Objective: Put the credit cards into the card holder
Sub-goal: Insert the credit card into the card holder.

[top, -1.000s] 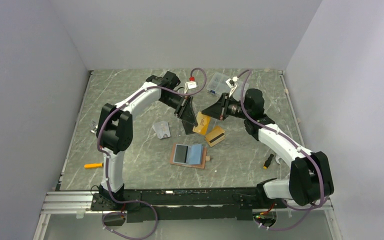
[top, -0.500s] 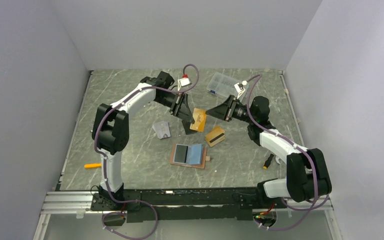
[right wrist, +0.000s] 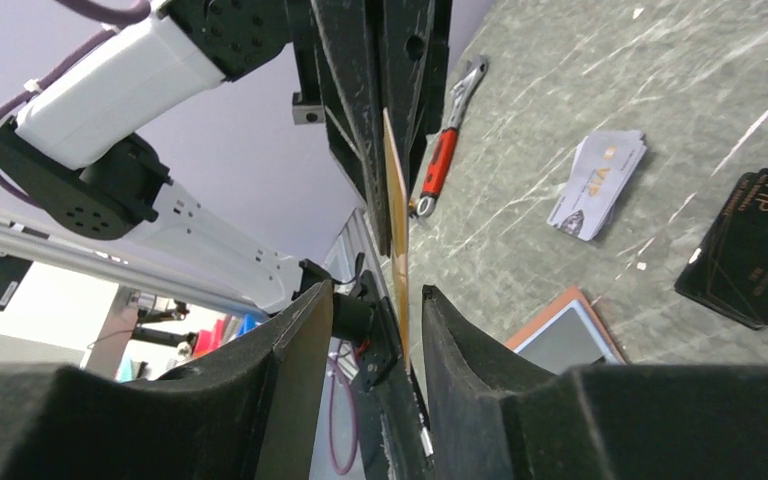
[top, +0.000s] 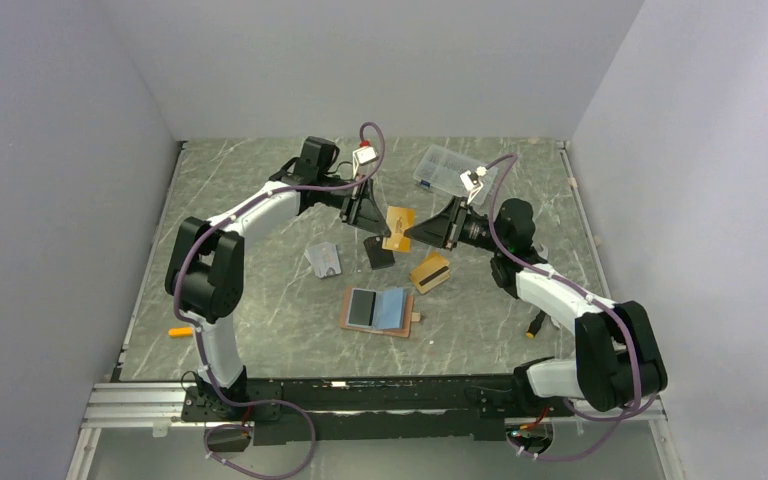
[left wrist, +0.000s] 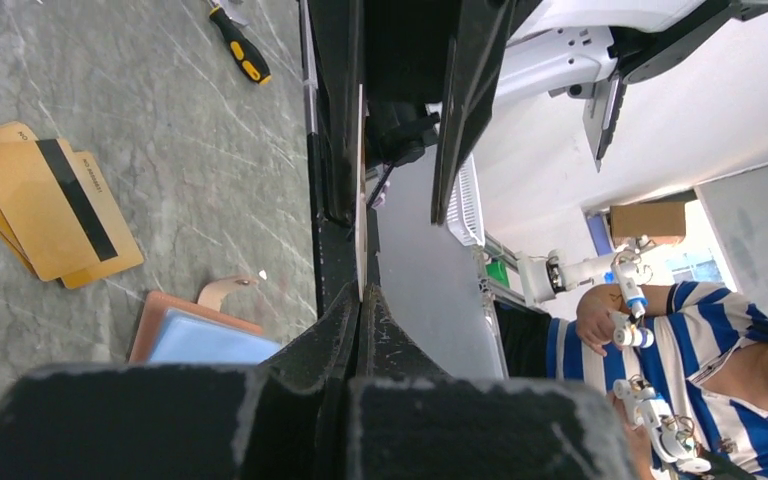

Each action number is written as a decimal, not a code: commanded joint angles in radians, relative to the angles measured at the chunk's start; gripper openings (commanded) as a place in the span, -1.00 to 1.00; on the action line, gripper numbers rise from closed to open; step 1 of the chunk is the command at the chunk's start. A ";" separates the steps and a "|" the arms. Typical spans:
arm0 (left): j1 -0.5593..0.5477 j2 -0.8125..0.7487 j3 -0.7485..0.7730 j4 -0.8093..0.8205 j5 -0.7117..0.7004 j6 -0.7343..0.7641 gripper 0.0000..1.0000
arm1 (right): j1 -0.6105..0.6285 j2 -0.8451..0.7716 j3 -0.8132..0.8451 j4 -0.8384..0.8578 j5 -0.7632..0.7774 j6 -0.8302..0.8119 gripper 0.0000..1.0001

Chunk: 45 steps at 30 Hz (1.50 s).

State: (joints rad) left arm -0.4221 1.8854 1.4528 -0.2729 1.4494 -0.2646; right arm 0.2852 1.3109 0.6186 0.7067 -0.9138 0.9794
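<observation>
From both wrists the orange-gold card (top: 397,228) in my left gripper (top: 373,220) shows only as a thin edge. My fingers are clamped on it, off the table (top: 260,200). My right gripper (top: 414,232) stands apart around the same card; whether it touches I cannot tell. Three more gold cards (top: 430,272) lie overlapped near the one open card holder (top: 378,310). The silver-grey cards (top: 324,260) and black cards (top: 380,252) are stacks too thin to count.
</observation>
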 commanded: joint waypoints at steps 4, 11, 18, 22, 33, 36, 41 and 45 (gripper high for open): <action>-0.001 -0.034 0.000 0.165 -0.005 -0.123 -1.00 | 0.030 0.013 0.038 0.070 0.017 0.005 -0.31; -0.001 -0.014 0.039 0.011 -0.065 -0.020 -0.71 | 0.032 -0.008 0.030 0.010 0.077 -0.016 -1.00; 0.028 -0.024 -0.022 -0.257 -0.296 0.158 -0.29 | 0.039 -0.120 0.026 -0.452 0.170 -0.255 -1.00; 0.062 -0.067 -0.169 -0.258 -0.416 0.155 -0.28 | 0.057 -0.190 -0.045 -0.609 0.209 -0.311 -1.00; 0.065 -0.062 -0.350 -0.202 -0.472 0.142 -0.29 | 0.098 -0.127 -0.089 -0.758 0.169 -0.393 -1.00; 0.065 -0.058 -0.353 -0.202 -0.469 0.149 -0.31 | 0.101 -0.136 -0.106 -0.782 0.166 -0.400 -1.00; 0.065 -0.062 -0.366 -0.193 -0.484 0.154 -0.32 | 0.101 -0.154 -0.140 -0.828 0.155 -0.402 -1.00; 0.065 -0.059 -0.351 -0.203 -0.486 0.159 -0.34 | 0.101 -0.178 -0.158 -0.868 0.161 -0.404 -1.00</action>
State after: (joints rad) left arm -0.3557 1.8629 1.0882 -0.4850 0.9657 -0.1318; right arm 0.3824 1.1728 0.4736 -0.1146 -0.7414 0.5934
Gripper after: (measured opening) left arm 0.339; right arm 0.009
